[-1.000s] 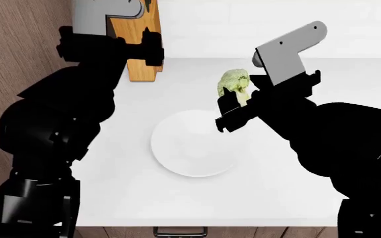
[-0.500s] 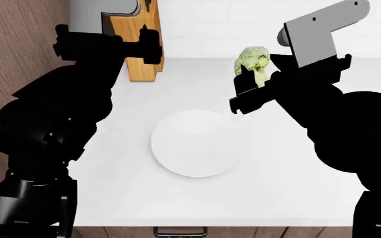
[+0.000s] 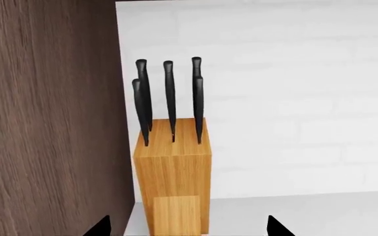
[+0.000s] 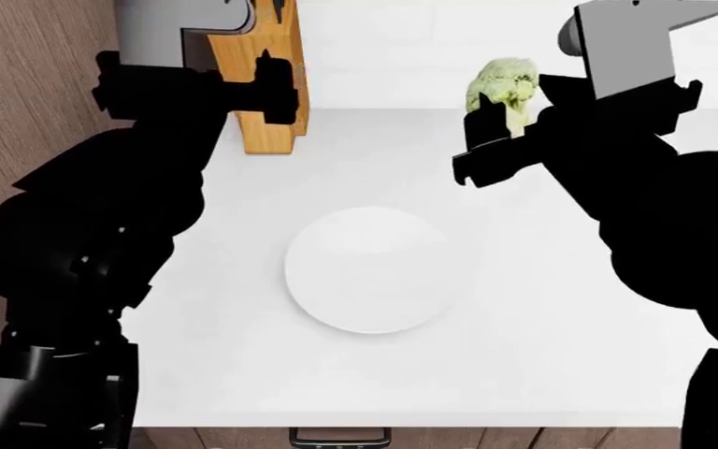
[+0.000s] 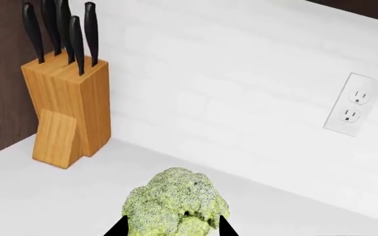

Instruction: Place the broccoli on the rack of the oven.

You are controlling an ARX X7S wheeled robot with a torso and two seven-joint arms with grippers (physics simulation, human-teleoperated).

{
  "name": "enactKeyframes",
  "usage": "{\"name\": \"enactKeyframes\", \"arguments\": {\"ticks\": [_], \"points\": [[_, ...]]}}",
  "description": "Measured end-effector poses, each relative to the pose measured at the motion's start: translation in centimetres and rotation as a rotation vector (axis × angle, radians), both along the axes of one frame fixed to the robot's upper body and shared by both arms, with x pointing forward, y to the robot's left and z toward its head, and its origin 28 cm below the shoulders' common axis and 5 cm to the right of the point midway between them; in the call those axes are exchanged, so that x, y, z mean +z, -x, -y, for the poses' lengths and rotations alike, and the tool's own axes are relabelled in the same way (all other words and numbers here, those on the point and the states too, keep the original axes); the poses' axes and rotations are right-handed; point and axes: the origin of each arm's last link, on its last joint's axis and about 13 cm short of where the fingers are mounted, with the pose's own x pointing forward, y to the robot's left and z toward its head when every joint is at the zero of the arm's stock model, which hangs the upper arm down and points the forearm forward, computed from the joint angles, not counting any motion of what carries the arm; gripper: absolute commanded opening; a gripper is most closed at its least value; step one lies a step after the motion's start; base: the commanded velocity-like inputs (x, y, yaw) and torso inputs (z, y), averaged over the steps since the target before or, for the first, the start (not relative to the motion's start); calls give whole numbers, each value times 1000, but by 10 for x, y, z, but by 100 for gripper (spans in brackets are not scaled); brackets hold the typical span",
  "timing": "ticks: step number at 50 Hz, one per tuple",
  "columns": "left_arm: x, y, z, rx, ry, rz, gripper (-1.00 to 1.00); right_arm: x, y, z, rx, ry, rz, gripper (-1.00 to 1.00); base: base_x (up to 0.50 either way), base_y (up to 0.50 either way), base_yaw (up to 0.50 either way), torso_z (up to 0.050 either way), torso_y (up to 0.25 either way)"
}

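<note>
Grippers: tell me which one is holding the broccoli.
The right gripper holds the broccoli, raised above the counter; the left gripper carries nothing, hovering by the knife block.

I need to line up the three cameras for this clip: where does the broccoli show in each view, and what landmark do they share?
Head view: the broccoli is at upper right, held in the right gripper above the counter, beyond the plate.
Right wrist view: the broccoli fills the bottom centre, between the fingertips.
Left wrist view: not in it.
Shared landmark: the wooden knife block by the brown cabinet side.
</note>
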Motion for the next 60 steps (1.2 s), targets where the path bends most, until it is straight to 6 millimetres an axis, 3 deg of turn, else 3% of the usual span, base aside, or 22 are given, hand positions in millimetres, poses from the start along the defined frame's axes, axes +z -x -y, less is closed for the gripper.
{"name": "enactKeyframes", "arguments": {"ticks": [12, 60], "points": [[-1, 0, -1, 4, 2, 0, 100, 2, 2, 3, -20, -11, 12, -100, 0, 0, 0, 0, 0], [0, 2, 1, 1, -5, 4, 100, 1, 6, 8, -47, -46, 34, -100, -325, 0, 0, 0, 0]]}}
